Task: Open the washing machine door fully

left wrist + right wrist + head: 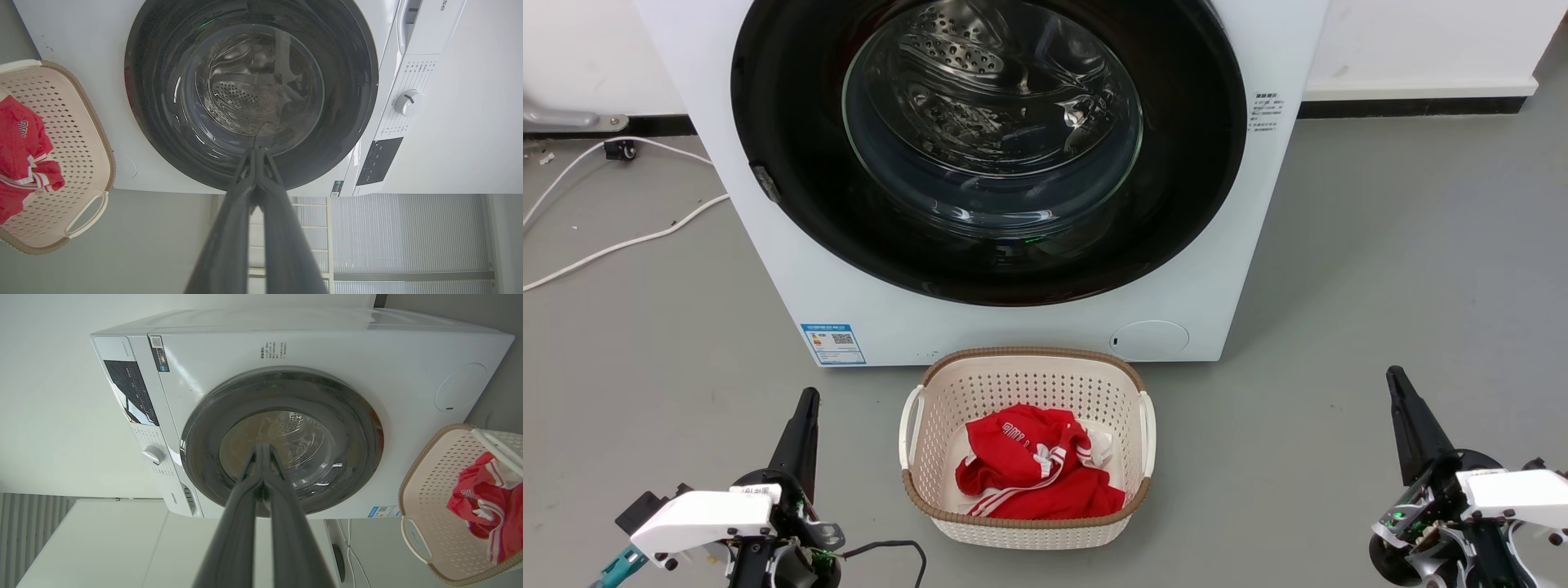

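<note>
Washing machine door [988, 147] sits shut, flush in the front of the washing machine [1013, 331]; opening not yet begun. Left gripper [806, 406] and right gripper [1398, 388] hover at about door height, well apart from the door, flanking the laundry basket [1029, 354]. Both are clenched on nothing, which reads as a parked pose. Basket with red garment [1029, 478] stands on the floor just before the machine's front, likely staged for loading. Small grey tab [765, 184] on the door's left rim is probably the pull point.
</note>
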Robot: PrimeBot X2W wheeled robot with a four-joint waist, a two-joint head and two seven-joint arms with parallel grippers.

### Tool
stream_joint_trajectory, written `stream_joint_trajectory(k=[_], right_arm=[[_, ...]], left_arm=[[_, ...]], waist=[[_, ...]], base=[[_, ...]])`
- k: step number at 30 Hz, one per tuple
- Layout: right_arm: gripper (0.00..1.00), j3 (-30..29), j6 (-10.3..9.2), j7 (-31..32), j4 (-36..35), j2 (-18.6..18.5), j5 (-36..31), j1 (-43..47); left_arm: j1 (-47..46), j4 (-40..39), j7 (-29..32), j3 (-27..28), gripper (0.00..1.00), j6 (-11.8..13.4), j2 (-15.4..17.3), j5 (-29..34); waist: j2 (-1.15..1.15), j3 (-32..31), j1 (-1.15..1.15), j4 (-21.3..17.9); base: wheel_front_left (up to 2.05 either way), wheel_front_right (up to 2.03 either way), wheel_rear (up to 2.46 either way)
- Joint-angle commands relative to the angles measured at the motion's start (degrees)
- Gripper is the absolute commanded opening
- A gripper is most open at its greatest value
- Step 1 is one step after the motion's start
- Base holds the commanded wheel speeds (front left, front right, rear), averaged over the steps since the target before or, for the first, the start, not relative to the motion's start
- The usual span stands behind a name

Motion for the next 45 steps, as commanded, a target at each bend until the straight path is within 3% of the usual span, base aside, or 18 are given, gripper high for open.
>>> stream_joint_trajectory(k=[1,6,7,21,27,45], right_arm=[[0.0,-0.14,0.0,0.1,0.08,0.16,-0.39,-0.74],[0.0,-0.2,0.0,0.18,0.08,0.21,-0.48,-0.72],[1.0,-0.09,0.0,0.02,0.0,0.06,-0.01,-0.05],[1.0,1.01,0.0,-3.41,-2.86,0.23,-3.07,1.26],[1.0,1.54,0.0,-4.92,-5.67,0.28,-12.24,1.47],[1.0,3.13,0.0,-8.92,-10.37,0.4,-40.59,3.02]], left_arm=[[-0.42,0.09,0.39,0.18,0.0,-0.17,-0.06,0.15],[-0.42,0.09,0.32,0.22,0.0,-0.17,-0.08,0.19],[-0.01,0.0,0.15,0.03,1.0,0.0,-0.02,0.0],[-0.37,-1.47,-3.31,-2.74,1.0,-0.01,-0.16,2.55],[-0.6,-4.26,-4.84,-3.05,1.0,-0.02,-0.17,8.28],[-0.74,-9.79,-8.87,-4.42,1.0,-0.06,-0.19,33.37]], waist=[[0.0,0.0,0.0,0.0],[0.0,0.0,0.0,0.0],[0.0,0.0,0.0,0.0],[0.0,0.11,0.0,0.08],[0.0,0.2,0.0,0.13],[0.0,0.33,0.0,0.22]], base=[[0.0,0.0,0.0],[0.0,0.0,0.0],[0.0,0.0,0.0],[0.0,0.0,0.0],[0.0,0.0,0.0],[0.0,0.0,0.0]])
